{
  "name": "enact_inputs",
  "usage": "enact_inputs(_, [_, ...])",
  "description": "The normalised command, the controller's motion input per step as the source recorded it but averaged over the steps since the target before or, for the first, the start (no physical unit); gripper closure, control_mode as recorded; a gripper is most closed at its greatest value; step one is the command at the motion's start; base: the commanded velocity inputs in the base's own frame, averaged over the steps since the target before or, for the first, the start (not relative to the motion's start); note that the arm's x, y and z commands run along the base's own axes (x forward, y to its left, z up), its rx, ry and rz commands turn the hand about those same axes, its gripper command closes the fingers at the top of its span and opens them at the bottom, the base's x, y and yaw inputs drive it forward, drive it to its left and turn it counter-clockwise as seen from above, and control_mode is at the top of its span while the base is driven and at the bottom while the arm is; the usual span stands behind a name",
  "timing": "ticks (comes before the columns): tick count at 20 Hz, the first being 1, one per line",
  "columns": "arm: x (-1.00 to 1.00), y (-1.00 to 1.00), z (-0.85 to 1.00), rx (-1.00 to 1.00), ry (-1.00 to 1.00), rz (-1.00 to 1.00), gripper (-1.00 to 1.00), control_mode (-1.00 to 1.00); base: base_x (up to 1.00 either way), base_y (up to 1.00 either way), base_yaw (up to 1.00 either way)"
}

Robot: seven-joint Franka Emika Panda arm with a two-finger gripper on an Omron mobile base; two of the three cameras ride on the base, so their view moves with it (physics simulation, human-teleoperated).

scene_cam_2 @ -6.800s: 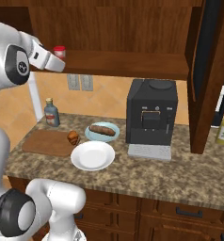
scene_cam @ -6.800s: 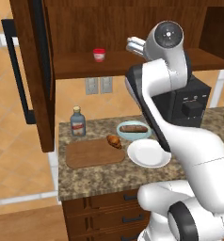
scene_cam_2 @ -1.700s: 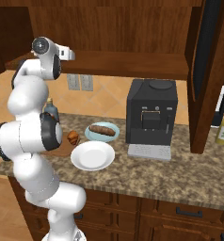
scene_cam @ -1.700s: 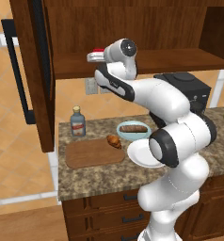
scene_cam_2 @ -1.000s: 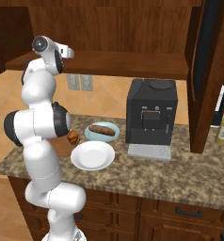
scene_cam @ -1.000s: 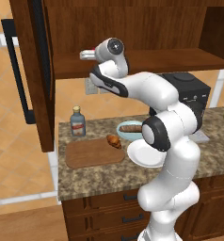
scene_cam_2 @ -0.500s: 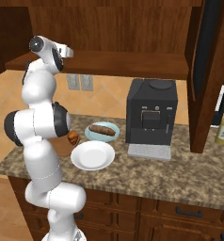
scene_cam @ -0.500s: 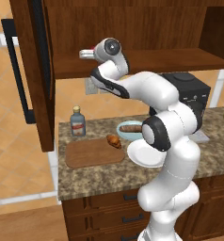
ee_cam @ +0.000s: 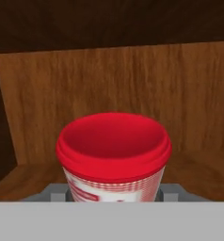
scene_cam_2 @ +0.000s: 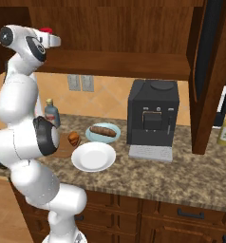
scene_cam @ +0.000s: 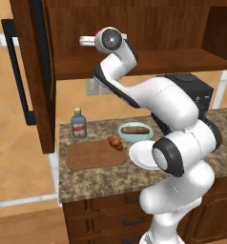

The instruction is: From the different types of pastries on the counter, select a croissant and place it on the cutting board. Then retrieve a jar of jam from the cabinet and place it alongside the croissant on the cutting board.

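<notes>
A white plate sits at the near edge of the counter. Left of it lies the cutting board, with the croissant on its far right corner. Beyond stand a bottle and a blue plate holding the long pastry. Up in the cabinet, the gripper has a finger on each side of the jar of jam; whether they clamp it, I cannot tell.

I'm working in a home kitchen, granite counter over dark drawers, wooden wall cabinet at twelve o'clock, black coffee machine, tiled wall at nine.
</notes>
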Motion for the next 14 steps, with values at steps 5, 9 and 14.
enact_inputs(5, [-1.00, -0.01, -0.05, -0.01, 0.04, -0.11, 1.00, -1.00, 0.00, 0.00, 0.00])
enact_inputs(9, [-1.00, -0.23, -0.30, -0.01, 0.15, -0.11, 1.00, -1.00, 0.00, 0.00, 0.00])
enact_inputs(14, [-1.00, -0.50, -0.05, 0.00, 0.11, -0.14, 1.00, -1.00, 0.00, 0.00, 0.00])
